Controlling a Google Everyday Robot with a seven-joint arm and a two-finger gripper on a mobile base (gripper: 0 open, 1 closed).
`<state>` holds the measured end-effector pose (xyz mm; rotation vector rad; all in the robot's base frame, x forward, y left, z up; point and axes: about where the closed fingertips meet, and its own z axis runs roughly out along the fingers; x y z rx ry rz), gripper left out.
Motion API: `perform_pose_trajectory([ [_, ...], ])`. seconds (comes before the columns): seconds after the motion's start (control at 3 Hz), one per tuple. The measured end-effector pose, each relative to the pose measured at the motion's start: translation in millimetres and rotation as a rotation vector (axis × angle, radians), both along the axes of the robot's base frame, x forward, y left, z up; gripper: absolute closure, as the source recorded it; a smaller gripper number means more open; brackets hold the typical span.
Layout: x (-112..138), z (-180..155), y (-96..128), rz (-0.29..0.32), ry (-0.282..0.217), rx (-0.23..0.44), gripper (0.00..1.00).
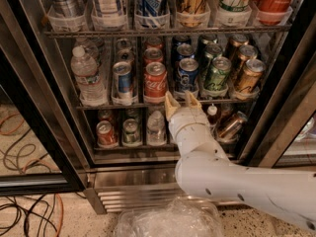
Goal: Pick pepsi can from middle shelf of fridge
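The fridge (132, 190) stands open in front of me. Its middle shelf (98, 105) holds short cans in lanes. The dark blue pepsi can (187, 74) stands at the front of its lane, between a red Coca-Cola can (155, 80) and a green can (216, 73). A silver-and-blue can (122, 80) is further left. My gripper (180, 101) is at the shelf's front edge, just below the pepsi can and slightly to its left. It is open and empty, with its tan fingertips (171, 104) pointing up.
A water bottle (88, 76) stands at the shelf's left end and brown cans (249, 75) at its right. Tall cans (152, 1) fill the rack above. Small cans (106, 133) and a tilted can (230, 125) sit below. Cables (29, 211) lie on the floor at left and crumpled plastic (168, 221) in front.
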<state>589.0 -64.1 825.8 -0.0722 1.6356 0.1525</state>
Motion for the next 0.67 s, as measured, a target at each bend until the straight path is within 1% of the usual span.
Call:
perform_pose_trajectory([
  [0.33,13.0,2.3,-0.6,-0.017,-0.038,0.019,0.51],
  [0.67,22.3,3.7,-5.6,-0.041,-0.068,0.034,0.55],
])
